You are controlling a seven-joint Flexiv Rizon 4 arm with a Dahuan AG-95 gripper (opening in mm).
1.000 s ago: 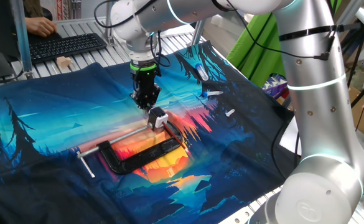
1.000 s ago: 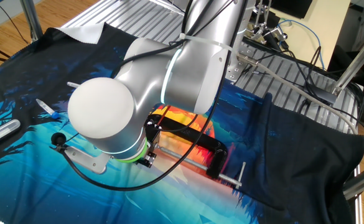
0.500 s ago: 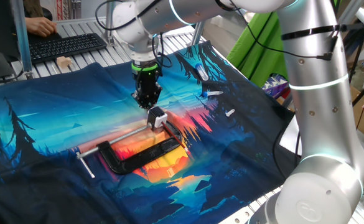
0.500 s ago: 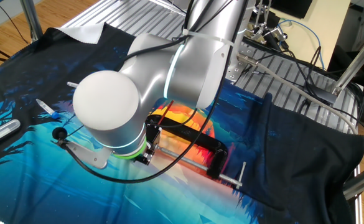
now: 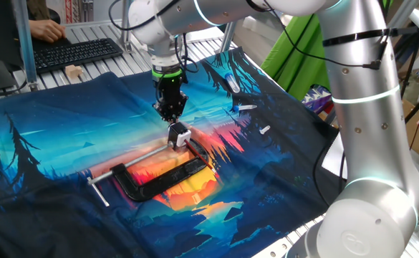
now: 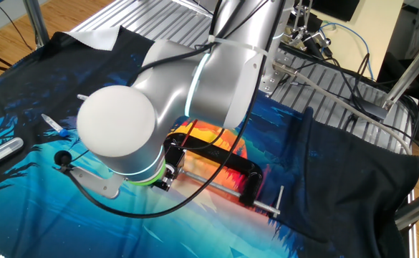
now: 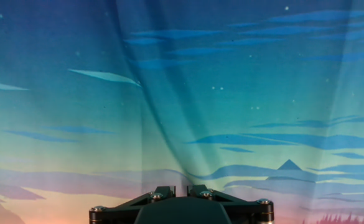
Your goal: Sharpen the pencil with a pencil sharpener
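Over the sharpener end of the black C-clamp [image 5: 162, 179], the gripper [image 5: 172, 115] hung nearly straight down, its fingers drawn close together; the red pencil was not between them but lay in the sharpener, plain to see in both fixed views. Just below the fingertips stood the pencil sharpener [image 5: 180, 135], a small white-and-black block seemingly pinched in the clamp's jaw on the printed cloth [image 5: 66, 158]. The likeliest fault from there was misalignment: a tip arriving off the sharpener's hole would jam or snap, or lever the block askew in the clamp. A loose grip could also let the pencil, once taken, slide through the fingers (the hand view showed only cloth and the gripper's base). The silver arm [image 6: 195, 79] arched over the table with its wrist bent steeply downward.
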